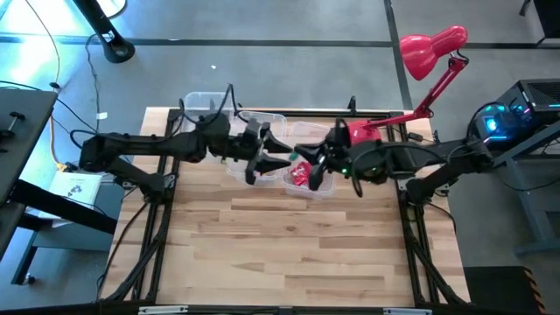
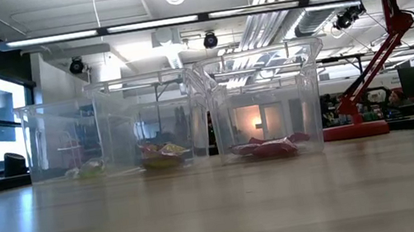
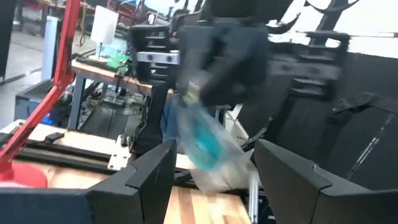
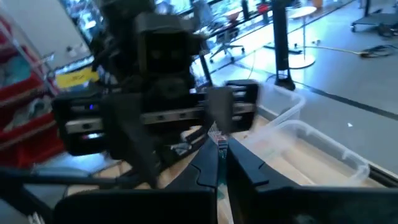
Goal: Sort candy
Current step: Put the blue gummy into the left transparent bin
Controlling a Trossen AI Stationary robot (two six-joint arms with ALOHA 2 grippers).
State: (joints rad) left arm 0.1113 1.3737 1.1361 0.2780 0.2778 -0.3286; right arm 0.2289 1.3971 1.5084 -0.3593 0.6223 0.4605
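While both arms meet over the bins at the far side of the worktop (image 1: 289, 245), a handover between them appears to be in progress. Seen from its own wrist, the left hand (image 3: 214, 171) has its fingers spread wide, and in front of it hangs a teal-and-clear packet (image 3: 205, 146), blurred, held from above by the right arm's dark hand; I judge the left hand is placed to receive it or has just let it go. From the right wrist, the right hand (image 4: 222, 163) has its fingers pressed together on a small wrapper (image 4: 217, 138), which fits a pinch grip for passing a sweet across.

Placement, taking the red-candy bin (image 2: 268, 106) as landmark:
- Red packets (image 2: 266, 148) lie on its floor; from above the red candy (image 1: 300, 173) shows just below the right hand (image 1: 322, 157).
- Next bin to its left in the low view holds yellow candy (image 2: 161, 155).
- Far left bin holds pale green pieces (image 2: 89, 168), small and indistinct.
- Left hand (image 1: 262, 157) hovers just left of it, seen from above.

Obstructions: a red desk lamp (image 1: 429, 48) stands right of that bin, its base near the right arm. The bins sit tight together, so their walls leave little room for a hand to descend.
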